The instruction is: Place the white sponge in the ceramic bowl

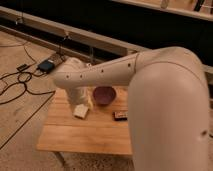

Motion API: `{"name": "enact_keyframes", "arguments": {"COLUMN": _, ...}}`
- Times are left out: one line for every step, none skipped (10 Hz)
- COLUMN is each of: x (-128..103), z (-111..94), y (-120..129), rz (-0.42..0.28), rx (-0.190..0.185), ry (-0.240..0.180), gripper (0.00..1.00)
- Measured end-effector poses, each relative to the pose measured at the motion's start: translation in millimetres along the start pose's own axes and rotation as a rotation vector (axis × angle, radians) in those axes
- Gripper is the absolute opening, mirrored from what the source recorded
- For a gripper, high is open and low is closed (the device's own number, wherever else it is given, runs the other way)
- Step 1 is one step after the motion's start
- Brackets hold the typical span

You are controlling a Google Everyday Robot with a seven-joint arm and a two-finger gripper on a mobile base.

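The small white-cream soft sponge (81, 111) lies on the light wooden table (90, 137), just under the gripper (80, 100). I cannot tell if it is open or closed. In my opinion it should descend straight, take the sponge centrally, then lift it over the rim of the round mauve ceramic bowl (104, 95) just to the right.

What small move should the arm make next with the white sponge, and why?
Probably lower the claw onto the white sponge: it hangs just above the sponge, which lies on the table beside the ceramic bowl.
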Motion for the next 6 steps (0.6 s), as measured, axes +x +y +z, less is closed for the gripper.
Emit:
{"name": "enact_keyframes", "arguments": {"x": -9, "z": 13, "y": 11, "rz": -0.004, "rx": 0.005, "ry": -0.019, "gripper": 0.65}}
{"name": "enact_keyframes", "arguments": {"x": -20, "z": 30, "y": 19, "rz": 0.007, "rx": 0.011, "ry": -0.034, "gripper": 0.65}}
{"name": "enact_keyframes", "arguments": {"x": -27, "z": 40, "y": 24, "rz": 0.022, "rx": 0.011, "ry": -0.041, "gripper": 0.65}}
{"name": "enact_keyframes", "arguments": {"x": -35, "z": 56, "y": 24, "rz": 0.059, "rx": 0.011, "ry": -0.039, "gripper": 0.65}}
{"name": "enact_keyframes", "arguments": {"x": -40, "z": 63, "y": 23, "rz": 0.083, "rx": 0.011, "ry": -0.038, "gripper": 0.65}}
{"name": "enact_keyframes", "arguments": {"x": -47, "z": 74, "y": 20, "rz": 0.118, "rx": 0.01, "ry": -0.033, "gripper": 0.65}}
